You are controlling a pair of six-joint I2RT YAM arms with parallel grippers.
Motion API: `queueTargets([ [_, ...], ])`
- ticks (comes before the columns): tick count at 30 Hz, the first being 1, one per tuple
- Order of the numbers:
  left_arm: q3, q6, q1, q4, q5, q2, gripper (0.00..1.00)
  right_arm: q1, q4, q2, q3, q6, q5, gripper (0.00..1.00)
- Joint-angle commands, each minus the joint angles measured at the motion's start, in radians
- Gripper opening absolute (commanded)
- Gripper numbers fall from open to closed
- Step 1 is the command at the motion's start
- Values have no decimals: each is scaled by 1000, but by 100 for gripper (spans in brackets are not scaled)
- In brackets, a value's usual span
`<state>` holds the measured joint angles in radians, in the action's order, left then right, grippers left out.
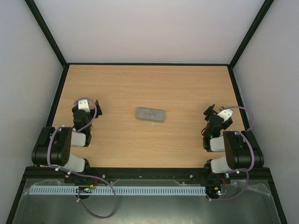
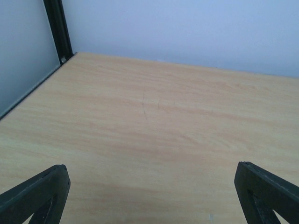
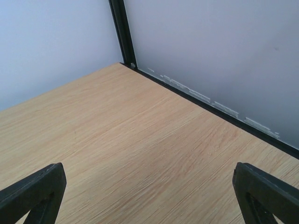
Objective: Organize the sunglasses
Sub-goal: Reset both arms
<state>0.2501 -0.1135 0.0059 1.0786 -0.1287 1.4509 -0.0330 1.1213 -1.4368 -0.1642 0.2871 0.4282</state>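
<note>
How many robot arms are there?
2. The left arm is at the near left edge of the table, the right arm at its near right, with a grey case lying between them. None looks hidden.

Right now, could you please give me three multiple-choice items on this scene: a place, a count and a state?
1. Where does the grey case lie?
A) middle of the table
B) far left corner
C) near right edge

2. How many cases are in view?
A) three
B) one
C) two

3. How do the left pincer and right pincer stand?
A) both shut
B) one shut on the case
C) both open

Answers:
1 A: the top view shows it central.
2 B: only one shows.
3 C: fingers are wide apart in both wrist views.
</note>
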Motion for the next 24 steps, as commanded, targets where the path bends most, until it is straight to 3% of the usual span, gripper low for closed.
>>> queueTargets([
  [1, -58, 52, 12, 228, 92, 40, 99, -3, 222, 20, 38, -34, -37, 99],
  [11, -12, 52, 15, 185, 95, 86, 100, -3, 244, 10, 53, -52, -72, 99],
  [14, -10, 52, 13, 181, 92, 86, 99, -9, 594, -139, 132, -96, -105, 99],
  [17, -8, 54, 10, 176, 84, 85, 100, -15, 323, -47, 77, -71, -89, 99],
  [19, -8, 55, 8, 174, 80, 85, 100, -15, 320, -109, 9, -90, -102, 98],
  [21, -8, 55, 7, 175, 79, 85, 100, -16, 153, -78, -43, -84, -109, 99],
  [24, -8, 57, 6, 176, 75, 83, 100, -16, 227, -93, -25, -88, -108, 99],
])
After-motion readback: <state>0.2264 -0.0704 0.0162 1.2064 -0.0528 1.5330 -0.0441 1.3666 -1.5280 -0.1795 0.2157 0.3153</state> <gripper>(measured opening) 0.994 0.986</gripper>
